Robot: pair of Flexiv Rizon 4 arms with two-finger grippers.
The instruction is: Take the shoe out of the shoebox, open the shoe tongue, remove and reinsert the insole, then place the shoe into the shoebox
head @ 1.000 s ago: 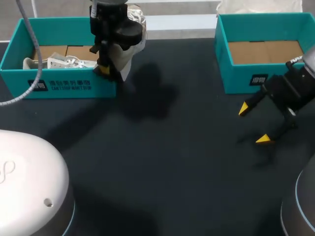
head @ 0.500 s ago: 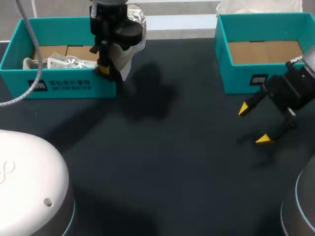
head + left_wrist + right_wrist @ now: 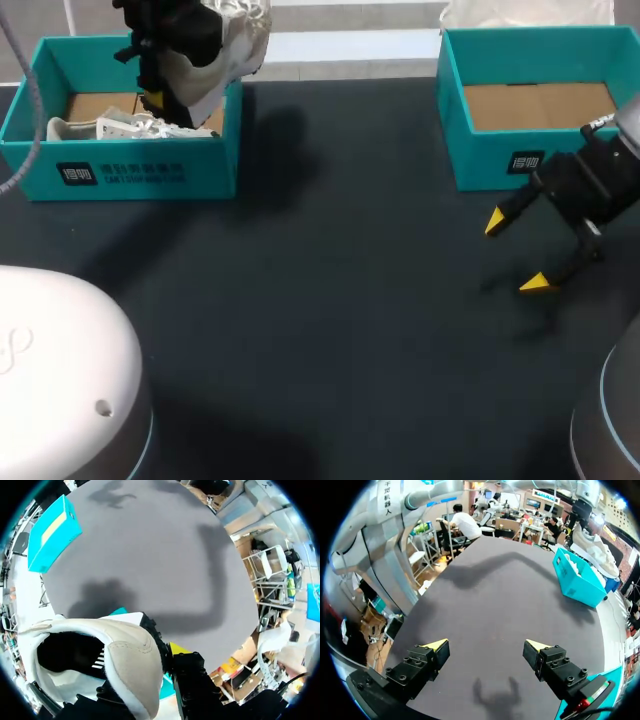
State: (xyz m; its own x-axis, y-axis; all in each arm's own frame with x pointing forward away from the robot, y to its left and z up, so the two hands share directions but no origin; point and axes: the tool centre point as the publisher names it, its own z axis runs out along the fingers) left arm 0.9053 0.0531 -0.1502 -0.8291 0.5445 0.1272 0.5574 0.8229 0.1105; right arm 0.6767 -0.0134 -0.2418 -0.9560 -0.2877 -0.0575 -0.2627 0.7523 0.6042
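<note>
Shoe (image 3: 232, 40) is held in the air by the left gripper (image 3: 160, 98), at 11 o'clock on the table (image 3: 330, 300) in the head view. It hangs over the right end of the left shoebox (image 3: 150, 170) and is clear of the rim. The left wrist view shows the shoe (image 3: 127, 665) clamped at the heel collar. One yellow-tipped finger of the left gripper (image 3: 165, 655) presses the outside of the collar. The other finger is hidden inside the shoe opening.

A second shoe (image 3: 105, 128), white with loose laces, lies on the floor of the left shoebox, toward its left end.

The right shoebox (image 3: 490, 158) sits at 2 o'clock and only its cardboard floor shows inside.

The right gripper (image 3: 515, 252) is at 3 o'clock, just in front of the right shoebox and raised well above the table. Its fingers are spread wide with nothing between them. The right wrist view confirms this: the right gripper (image 3: 486, 647) has both tips apart over bare table. Far ahead of it stands the left shoebox (image 3: 577, 585), with the shoe (image 3: 592, 547) hanging above it.
</note>
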